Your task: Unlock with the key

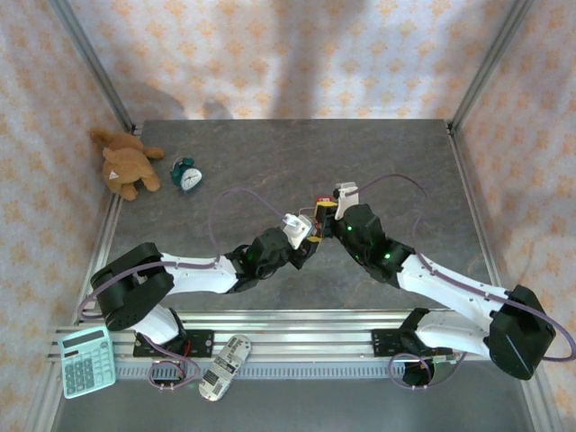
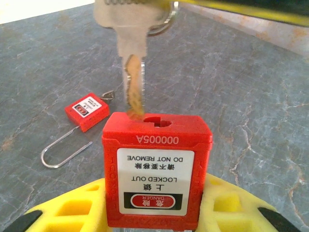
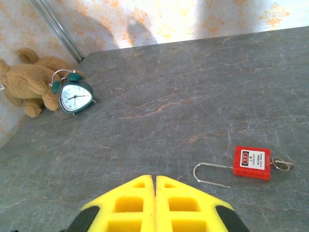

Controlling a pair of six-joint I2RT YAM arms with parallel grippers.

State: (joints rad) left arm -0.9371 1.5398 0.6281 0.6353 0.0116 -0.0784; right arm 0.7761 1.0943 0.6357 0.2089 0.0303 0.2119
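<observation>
The red padlock [image 2: 157, 169] stands keyhole-up in the left gripper [image 2: 154, 193], whose yellow fingers [image 2: 72, 208] are part-way spread and clamp its body from both sides; its shackle is hidden below. The key [image 2: 131, 58] hangs upright over it, with its tip at the lock's top face just left of the keyhole [image 2: 160, 122] and not yet in the slot. The insertion, the turn and the release of the shackle all appear left to do. The right gripper [image 3: 155, 181] is pressed together above the lock and is judged to be pinching the key's head, though the grip itself is out of frame. A second padlock [image 3: 252, 163] lies flat nearby on the grey table [image 3: 159, 111], its shackle open.
</observation>
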